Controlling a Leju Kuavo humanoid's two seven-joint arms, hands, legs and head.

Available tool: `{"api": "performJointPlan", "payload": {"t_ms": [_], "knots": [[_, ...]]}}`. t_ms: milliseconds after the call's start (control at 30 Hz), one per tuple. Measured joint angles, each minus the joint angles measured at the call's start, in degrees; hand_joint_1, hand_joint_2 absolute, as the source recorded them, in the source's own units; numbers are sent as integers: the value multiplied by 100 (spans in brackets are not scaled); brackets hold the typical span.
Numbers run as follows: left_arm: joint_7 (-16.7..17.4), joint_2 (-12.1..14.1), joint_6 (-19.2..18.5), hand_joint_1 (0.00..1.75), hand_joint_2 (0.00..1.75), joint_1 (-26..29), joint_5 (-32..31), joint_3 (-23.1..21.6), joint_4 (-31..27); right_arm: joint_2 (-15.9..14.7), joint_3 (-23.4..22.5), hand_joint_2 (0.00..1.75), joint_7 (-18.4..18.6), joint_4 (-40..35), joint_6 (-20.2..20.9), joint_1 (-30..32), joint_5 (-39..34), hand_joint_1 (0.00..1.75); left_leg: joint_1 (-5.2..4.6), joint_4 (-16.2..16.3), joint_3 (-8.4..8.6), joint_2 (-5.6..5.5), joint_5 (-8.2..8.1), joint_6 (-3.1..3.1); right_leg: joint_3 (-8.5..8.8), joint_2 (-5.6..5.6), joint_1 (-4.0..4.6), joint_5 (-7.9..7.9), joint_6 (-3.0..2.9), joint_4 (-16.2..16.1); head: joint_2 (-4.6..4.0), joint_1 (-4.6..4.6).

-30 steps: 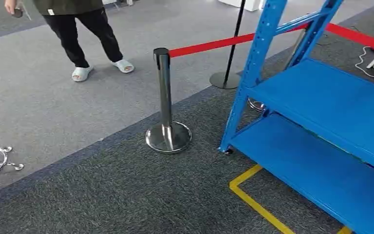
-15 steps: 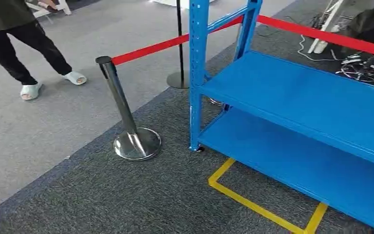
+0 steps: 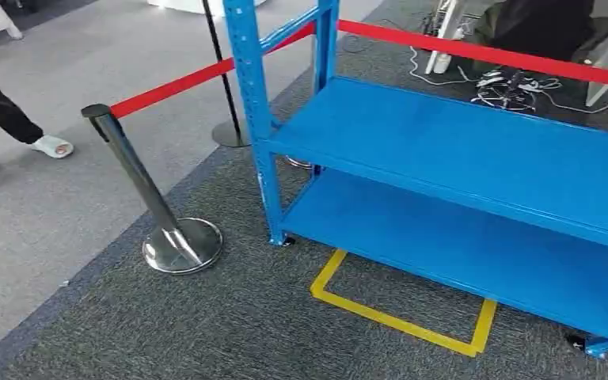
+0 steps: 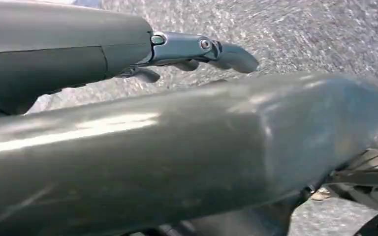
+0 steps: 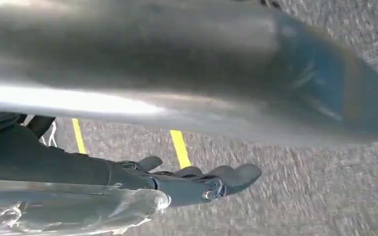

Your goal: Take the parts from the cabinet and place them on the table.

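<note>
Since your last frame the camera has swung right; the blue cabinet [image 3: 459, 158] now runs lengthwise from far left to near right. Your left hand [image 4: 197, 51] and right hand [image 5: 202, 182] hang empty, fingers loosely extended.

Blue metal shelving unit [image 3: 451, 158] on dark grey carpet, beside a barrier post.
A chrome post [image 3: 154, 202] carries a red belt [image 3: 174, 85] passing behind the shelves; yellow floor tape [image 3: 396, 317] lies below; a person's legs [image 3: 0, 119] at far left.
</note>
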Motion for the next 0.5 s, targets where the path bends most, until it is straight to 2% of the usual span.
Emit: {"api": "performJointPlan", "payload": {"t_ms": [100,133,167,200,233,267,300,333,367,400,433,467,500], "knots": [[46,-144,-789,0,0,323,-675,667,-86,0,-2,0,-2,0,9,21,33,0,8,-55,70,188,-5,-76,-55,207,17,2,-87,-14,0,4],[48,-221,-1130,0,0,471,-970,1001,-125,2,-2,0,0,-2,9,26,39,0,43,-25,86,39,-69,-130,-31,282,-25,34,-136,-53,0,-13],[-2,-328,-1553,0,0,594,-1318,1281,-149,2,-2,0,2,-2,11,20,48,0,41,157,-1,-285,-224,-143,-30,322,-34,47,-164,-64,0,-37],[-176,-475,-2043,0,0,779,-1853,1704,-171,2,-2,0,2,-2,33,15,53,0,40,570,-216,-453,-470,-143,-42,383,-39,53,-181,-64,0,-52],[-434,-759,-2633,0,0,1007,-2379,2370,-171,2,-2,0,2,-2,40,13,61,0,40,1077,-476,-514,-698,-145,-50,470,-42,53,-185,-64,0,-68],[-793,-1048,-3353,0,0,1168,-3025,2969,-182,2,-4,0,2,-2,44,19,63,0,41,1516,-735,-533,-848,-145,-56,535,-43,53,-191,-64,0,-72],[-1219,-1411,-4062,0,0,1297,-3722,3492,-201,2,-7,0,7,-2,61,22,66,0,40,1768,-909,-541,-875,-139,-58,616,-44,54,-190,-64,0,-68],[-1569,-1729,-4581,0,0,1422,-4229,4057,-214,2,-9,0,7,-2,90,21,77,0,42,1731,-932,-544,-738,-135,-51,698,-52,56,-186,-64,0,-74],[-1754,-2006,-4819,0,0,1569,-4509,4457,-245,2,-11,0,2,-2,107,19,90,0,48,1486,-845,-550,-498,-130,-41,791,-60,57,-182,-64,0,-68],[-1843,-2283,-4913,0,0,1736,-4552,4828,-276,2,-11,0,-4,-2,120,16,90,0,59,1053,-652,-580,-204,-131,-31,907,-75,60,-161,-63,0,-72],[-1847,-2517,-4917,0,0,1861,-4516,5138,-282,2,-11,0,-20,-2,138,12,90,0,90,530,-407,-753,60,-146,-24,1016,-98,64,-121,-62,0,-74],[-1875,-2698,-4943,0,175,1949,-4486,5302,-282,2,-13,0,-37,-2,171,8,96,0,137,188,-269,-1121,142,-169,-37,1087,-80,65,-73,-49,0,-81],[-1906,-2834,-4985,0,175,2007,-4486,5473,-280,2,-13,0,-50,-4,215,-5,110,0,155,43,-243,-1174,127,-129,-72,1179,-64,42,-27,11,0,-103]]}}
